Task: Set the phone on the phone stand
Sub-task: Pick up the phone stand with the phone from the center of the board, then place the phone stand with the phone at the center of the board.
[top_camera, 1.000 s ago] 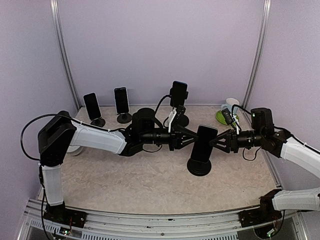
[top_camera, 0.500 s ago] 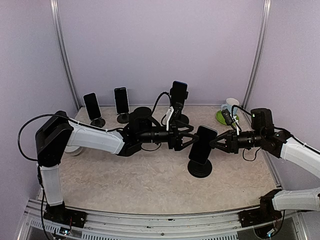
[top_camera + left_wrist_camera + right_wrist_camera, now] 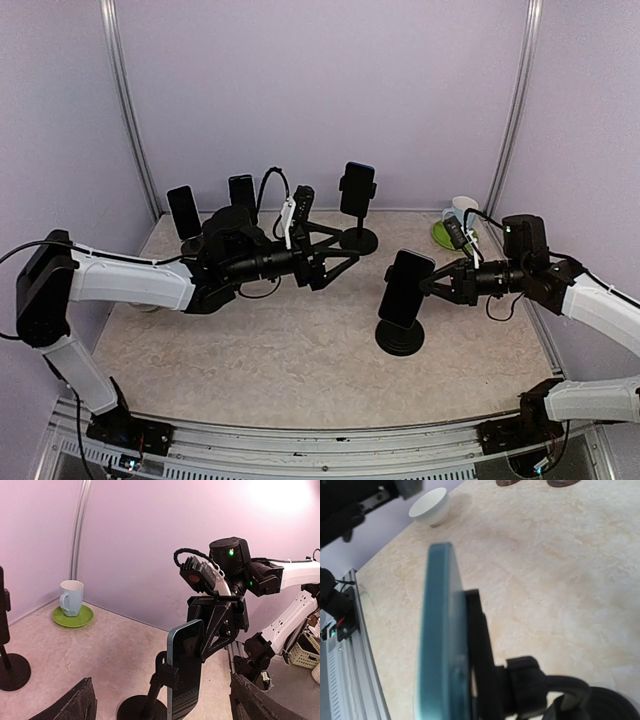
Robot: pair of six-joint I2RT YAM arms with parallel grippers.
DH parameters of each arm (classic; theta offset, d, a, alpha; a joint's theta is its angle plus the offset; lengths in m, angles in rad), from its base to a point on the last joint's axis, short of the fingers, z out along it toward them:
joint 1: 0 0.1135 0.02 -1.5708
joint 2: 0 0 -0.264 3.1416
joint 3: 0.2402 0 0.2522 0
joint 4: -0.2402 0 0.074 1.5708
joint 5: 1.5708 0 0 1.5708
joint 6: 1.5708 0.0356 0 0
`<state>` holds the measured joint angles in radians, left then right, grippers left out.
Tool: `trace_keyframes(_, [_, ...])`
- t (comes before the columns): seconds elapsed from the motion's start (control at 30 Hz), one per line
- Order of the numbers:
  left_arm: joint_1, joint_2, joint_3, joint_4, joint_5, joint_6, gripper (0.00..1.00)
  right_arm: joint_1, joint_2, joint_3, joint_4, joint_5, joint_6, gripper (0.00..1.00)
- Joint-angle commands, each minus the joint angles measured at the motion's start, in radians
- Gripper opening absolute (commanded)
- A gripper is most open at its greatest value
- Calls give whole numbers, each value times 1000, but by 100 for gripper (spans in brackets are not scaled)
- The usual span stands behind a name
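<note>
The table (image 3: 250,350) under both my arms carries the whole job. On it, below and just ahead of my right gripper (image 3: 432,283), is the stand (image 3: 400,335), its round base flat on the surface. The phone (image 3: 405,288) sits upright in the stand's cradle (image 3: 167,667), leaning back a little, with one broad face toward the front of the table. From my right wrist I see the phone edge-on with the cradle against its back. I judge the first part done: the phone is on the stand and appears to be carried by it.

My left gripper is spread wide and holds nothing. It hangs well apart from the phone, which lies straight ahead of it across a bare stretch of table. As I read it, that side has nothing more to do here.

My right gripper is close in behind the phone's upper half, jaws narrow. I cannot tell whether they pinch the phone's edge, merely touch it, or sit just clear. The phone body hides the tips from above, and my wrist view does not show my own fingers.

What is left, by my judgement, is to make sure of the right jaws' grip and move the phone and stand toward the back right, then let go without tipping them. Last, I would check that the phone rests in the cradle unaided.
</note>
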<state>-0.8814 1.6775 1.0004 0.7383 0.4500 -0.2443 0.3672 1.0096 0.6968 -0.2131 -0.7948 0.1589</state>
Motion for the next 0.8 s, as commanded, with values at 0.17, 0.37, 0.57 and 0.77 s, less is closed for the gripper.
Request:
trace_keyframes(0.17, [30, -170, -153, -24, -119, 24, 90, -4, -11, 154, 29, 77, 13, 7])
trace_keyframes(0.37, [27, -260, -257, -23, -147, 22, 99, -10, 61, 233, 57, 190, -19, 6])
trace_keyframes(0.57, [26, -320, -332, -28, -175, 17, 99, -26, 174, 316, 98, 296, -46, 5])
trace_keyframes(0.77, [26, -349, -366, -31, -197, 15, 99, -72, 286, 390, 173, 300, -74, 5])
